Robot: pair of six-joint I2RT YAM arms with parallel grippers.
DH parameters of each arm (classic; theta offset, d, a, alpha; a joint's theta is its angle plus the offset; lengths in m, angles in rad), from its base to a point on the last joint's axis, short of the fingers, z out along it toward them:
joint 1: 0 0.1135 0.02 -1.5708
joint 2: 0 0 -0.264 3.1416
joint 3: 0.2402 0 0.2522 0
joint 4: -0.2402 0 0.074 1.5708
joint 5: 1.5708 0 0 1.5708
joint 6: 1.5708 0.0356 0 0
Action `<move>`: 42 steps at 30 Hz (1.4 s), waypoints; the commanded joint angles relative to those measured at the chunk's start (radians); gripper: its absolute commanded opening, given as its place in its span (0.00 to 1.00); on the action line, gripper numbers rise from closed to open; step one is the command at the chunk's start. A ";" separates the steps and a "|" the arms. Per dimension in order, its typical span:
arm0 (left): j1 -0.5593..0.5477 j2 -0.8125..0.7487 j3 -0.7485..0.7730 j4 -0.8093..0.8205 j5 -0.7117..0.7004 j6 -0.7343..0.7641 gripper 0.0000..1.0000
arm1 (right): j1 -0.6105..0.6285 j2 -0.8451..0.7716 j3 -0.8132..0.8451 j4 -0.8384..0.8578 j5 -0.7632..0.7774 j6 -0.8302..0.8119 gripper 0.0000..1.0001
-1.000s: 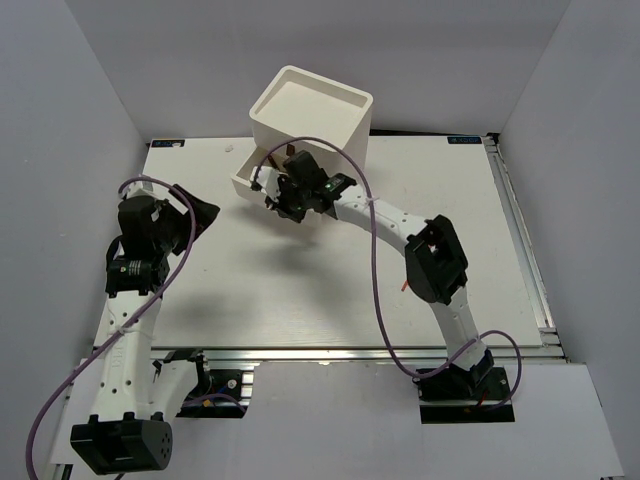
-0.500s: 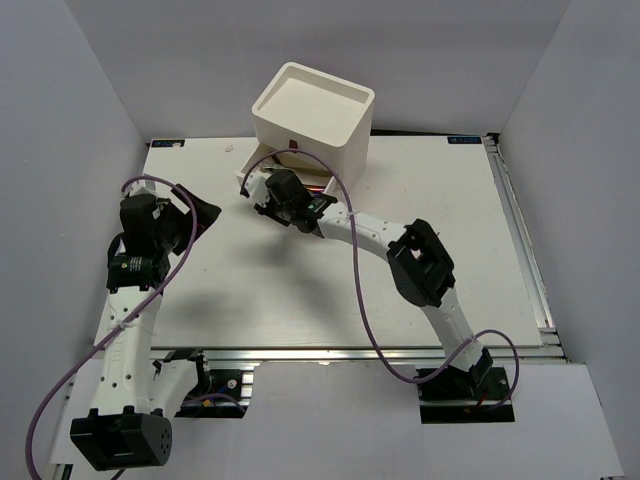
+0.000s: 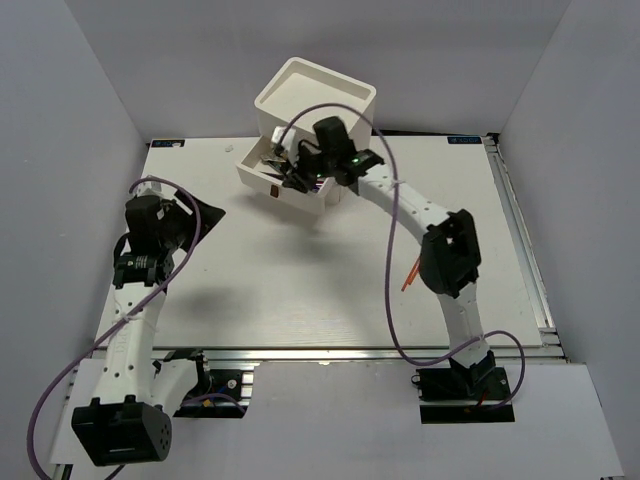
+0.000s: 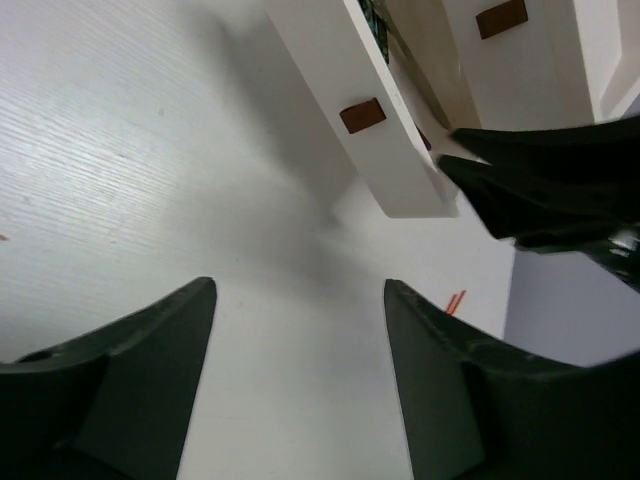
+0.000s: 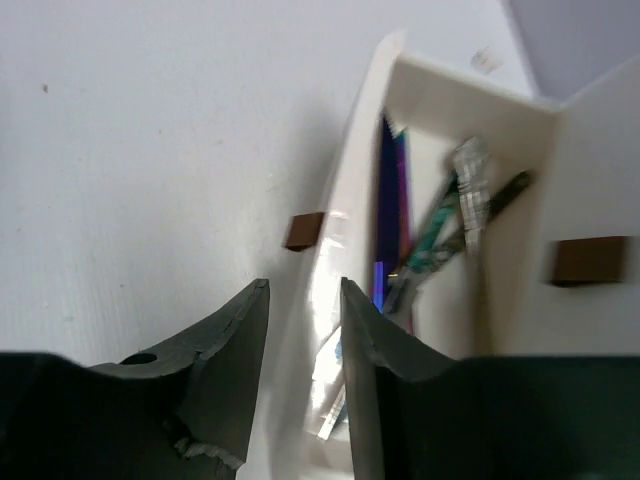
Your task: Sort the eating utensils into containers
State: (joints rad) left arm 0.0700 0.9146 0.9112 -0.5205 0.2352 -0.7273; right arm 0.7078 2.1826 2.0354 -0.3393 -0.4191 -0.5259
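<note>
While your left gripper [image 4: 298,290] hangs wide and empty over the table [image 3: 300,290], the pulled-out drawer [image 5: 340,200] holds purple-blue and teal-handled utensils [image 5: 392,200]. Your right gripper [image 5: 303,290], jaws narrow, sits at the drawer's front wall; whether it pinches is unclear. Farther right, two orange chopsticks lie on the table.

White wood-grain table [image 3: 300,290] beneath the fingers [image 4: 150,350]. Plain grey walls [image 3: 90,90] beyond and to both sides. Even, soft light.
</note>
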 commanded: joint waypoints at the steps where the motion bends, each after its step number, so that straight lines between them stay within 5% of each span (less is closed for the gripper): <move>1: -0.001 0.033 -0.047 0.097 0.090 -0.037 0.71 | -0.033 -0.184 -0.027 0.132 -0.242 0.019 0.43; 3: -0.001 0.073 -0.084 0.164 0.140 -0.069 0.62 | -0.060 -0.192 -0.006 0.157 -0.161 0.076 0.56; 8: -0.004 0.197 -0.147 0.333 0.210 -0.133 0.43 | -0.131 -0.141 0.098 0.135 -0.026 0.095 0.65; 20: -0.134 0.570 -0.019 0.559 0.251 -0.146 0.42 | -0.195 -0.021 0.140 0.108 0.054 -0.005 0.67; 23: -0.157 0.656 0.029 0.576 0.251 -0.146 0.42 | -0.202 0.000 0.143 0.092 0.043 -0.029 0.62; 26: -0.173 0.726 0.078 0.599 0.257 -0.156 0.42 | -0.205 0.008 0.151 0.042 -0.029 -0.036 0.42; 29: -0.185 0.803 0.151 0.611 0.257 -0.158 0.42 | -0.205 0.008 0.160 -0.004 -0.110 -0.023 0.09; 31: -0.193 0.845 0.195 0.613 0.259 -0.158 0.42 | -0.205 0.009 0.161 -0.030 -0.128 -0.013 0.00; 42: -0.236 1.070 0.501 0.614 0.263 -0.165 0.41 | -0.206 0.009 0.172 -0.101 -0.191 0.046 0.00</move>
State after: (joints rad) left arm -0.1341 1.9579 1.3010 -0.0074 0.5503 -0.8810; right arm 0.4641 2.1891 2.1773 -0.2970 -0.4614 -0.5308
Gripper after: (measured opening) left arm 0.414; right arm 0.266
